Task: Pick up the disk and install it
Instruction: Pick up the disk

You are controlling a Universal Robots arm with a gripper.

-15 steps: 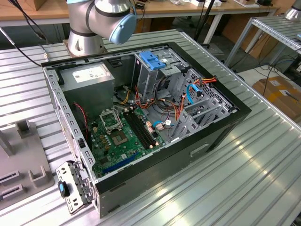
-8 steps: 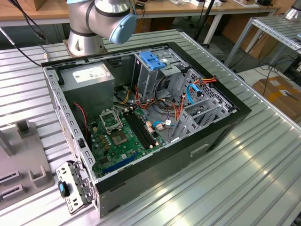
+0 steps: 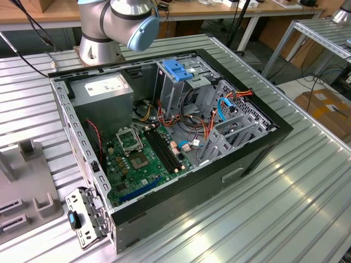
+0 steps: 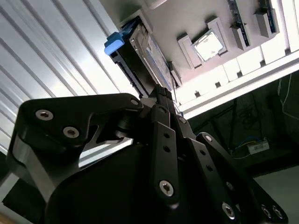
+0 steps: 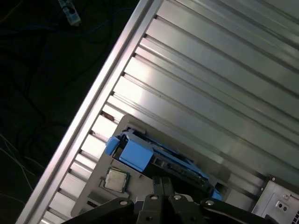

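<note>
1. And here's the ribbed silver aluminium table (image 3: 285, 208), its slats running right under the gripper in both wrist views.
2. In the exterior view a black open-sided computer case (image 3: 258, 153) lies on that table with its green motherboard (image 3: 137, 159) exposed. The arm's grey-and-blue base joint (image 3: 118, 22) stands just behind it.
3. Directly beneath the tool is a pale grey moulded parts tray (image 4: 187, 14) with recesses and slots.
4. The black linkage gripper (image 4: 161, 93) (image 5: 162, 183) hangs over the tray, its tip right at the disk's edge. It is fully shut and has hold of nothing.
5. The disk (image 4: 154, 56) (image 5: 154, 156), a flat grey metal hard drive with bright blue plastic side rails, stands on edge in a tray slot at the gripper's tip, not yet in the case.
6. A small square silver processor chip (image 4: 208, 45) (image 5: 116, 179) sits in a tray recess just beside the disk, a little off from the gripper's tip.
</note>
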